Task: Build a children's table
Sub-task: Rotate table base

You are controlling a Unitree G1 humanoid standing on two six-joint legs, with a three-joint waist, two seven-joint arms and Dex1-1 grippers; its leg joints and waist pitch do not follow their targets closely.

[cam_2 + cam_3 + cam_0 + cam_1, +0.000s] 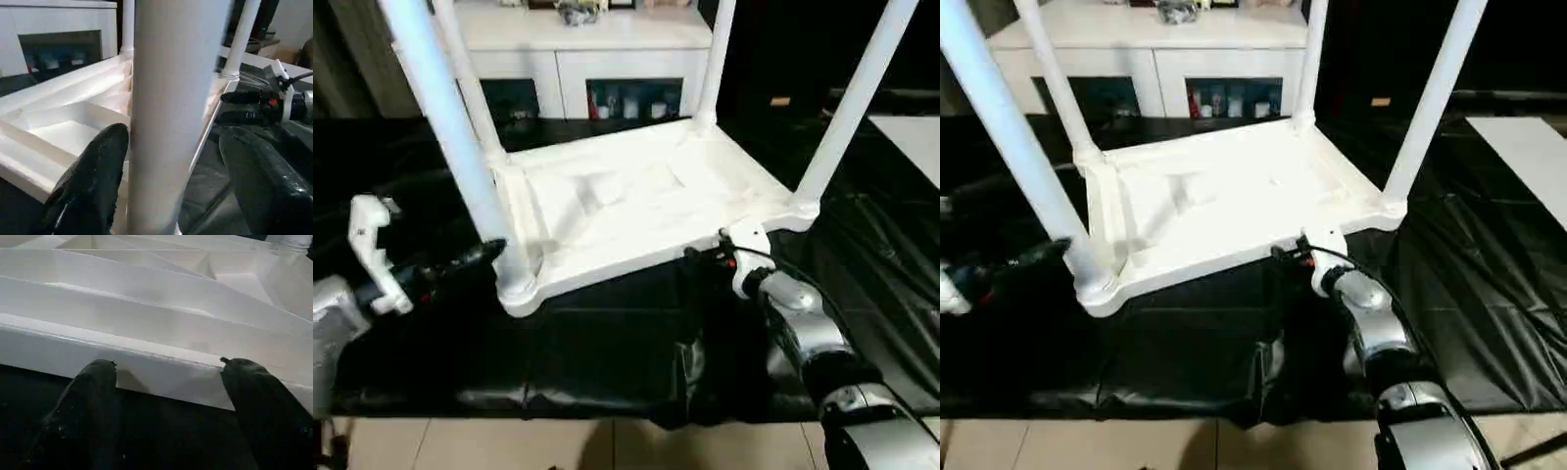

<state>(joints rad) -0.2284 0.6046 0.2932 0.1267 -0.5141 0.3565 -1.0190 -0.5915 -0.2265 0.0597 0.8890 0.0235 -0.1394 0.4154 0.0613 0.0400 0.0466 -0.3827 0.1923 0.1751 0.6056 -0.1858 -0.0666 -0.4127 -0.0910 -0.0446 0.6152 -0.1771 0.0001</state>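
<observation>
Left hand (168,181) open, black fingers (88,186) flanking an upright white leg (171,107). Ribbed tabletop underside (63,127) behind. Right hand (244,105) near the tabletop edge.

Silver forearms (803,328), black-fingered grippers (166,377)

Tabletop (636,201) lies upside down on black sheeting (607,343), four legs standing up from its corners. Near-left leg (445,127) fills the gap between the left claw (168,181) fingers; no passage there. Right claw (168,401) spread at the near rim, fingertips against the edge, at 5 o'clock. Ribbed underside between legs is open from above. White cabinet (578,49) blocks 12 o'clock. Sheeting at 6 o'clock is free.
</observation>
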